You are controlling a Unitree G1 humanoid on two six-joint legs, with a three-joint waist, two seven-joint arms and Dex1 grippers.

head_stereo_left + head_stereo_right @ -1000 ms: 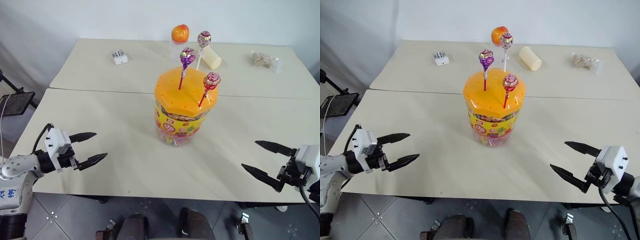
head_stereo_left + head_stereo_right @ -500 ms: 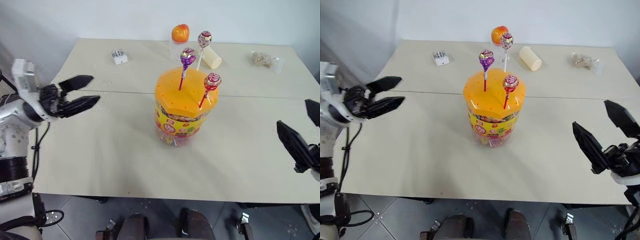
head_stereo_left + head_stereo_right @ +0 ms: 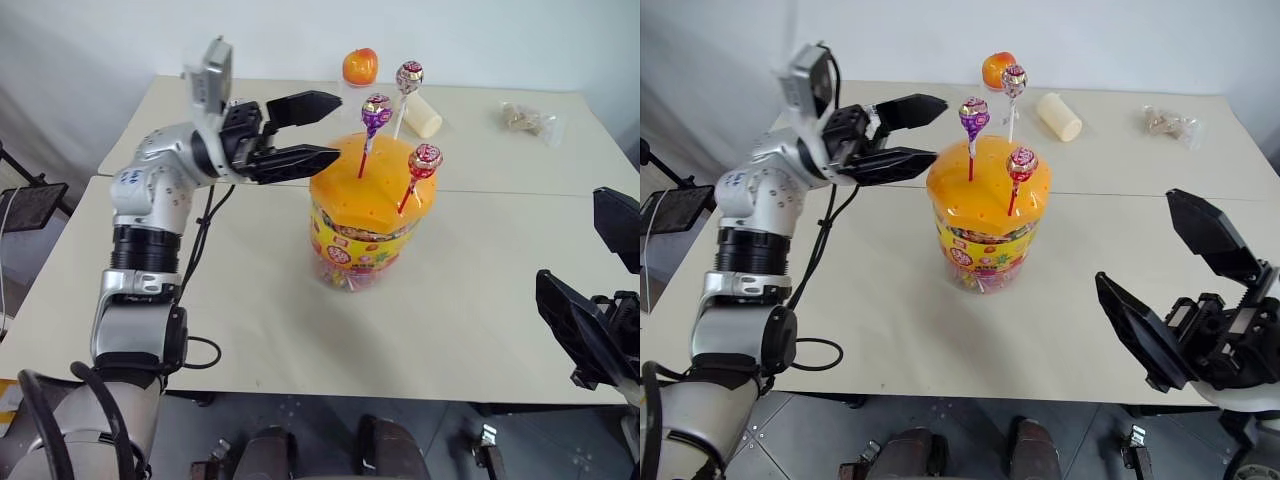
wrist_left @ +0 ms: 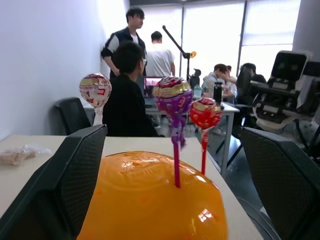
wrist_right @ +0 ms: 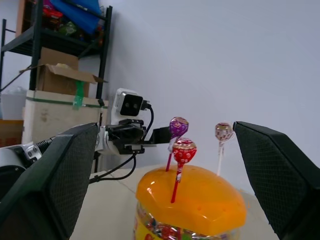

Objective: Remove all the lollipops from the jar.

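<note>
The jar (image 3: 362,248), a clear tub with a holed orange lid (image 3: 368,195), stands mid-table. Three lollipops stick up from the lid: a purple one (image 3: 375,112), a red-pink one (image 3: 424,160) and a pink-white one (image 3: 408,77) at the back. My left gripper (image 3: 338,127) is open and hovers level beside the lid's left edge, pointing at the purple lollipop (image 4: 172,95) from a short gap. Open and empty, my right gripper (image 3: 1134,237) is raised at the near right, well clear of the jar.
Behind the jar are an orange-red apple on a clear cup and a cream cylinder (image 3: 422,115). A small white box (image 3: 238,113) lies at the back left, a clear packet (image 3: 530,120) at the back right. People sit and stand beyond the table (image 4: 125,85).
My left arm swung up from the table's near left edge and rightward to the jar lid. My right gripper rose and drew back toward me. Both stayed open.
</note>
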